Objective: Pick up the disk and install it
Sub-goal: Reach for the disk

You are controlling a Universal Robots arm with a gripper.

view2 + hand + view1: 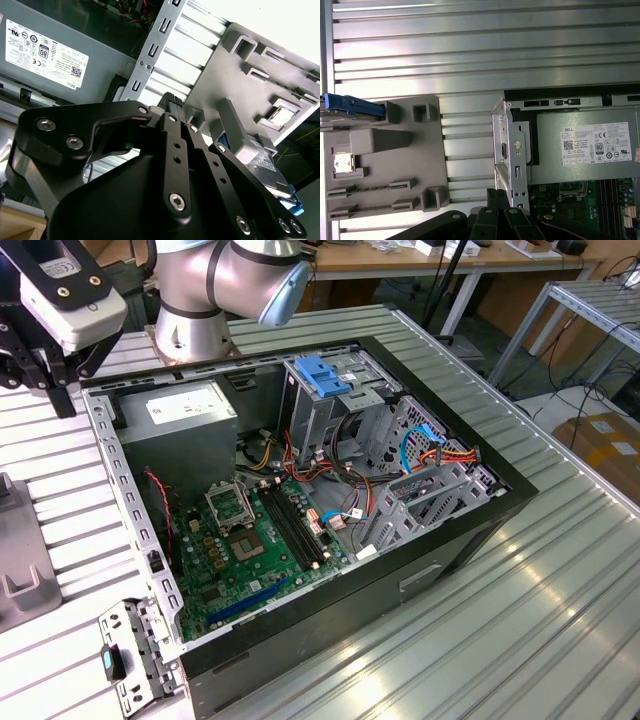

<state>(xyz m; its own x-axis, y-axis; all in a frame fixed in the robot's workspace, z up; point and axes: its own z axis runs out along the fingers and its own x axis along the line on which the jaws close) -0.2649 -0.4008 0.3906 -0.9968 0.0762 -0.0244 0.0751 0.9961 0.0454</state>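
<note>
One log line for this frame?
gripper: holds nothing, between grey holder and computer case | disk: on edge in holder, untouched | install: not done

Standing on its edge in a slot at one end of a grey plastic holder tray: flat rectangular hard drive in a bright blue plastic carrier, appearing edge-on in the first wrist view as a thin blue rail with a pale metal strip just beside it. Turning a silvery labelled face toward the second wrist view, with blue carrier plastic peeking out at its end. Sitting well apart from the open computer case.
</note>
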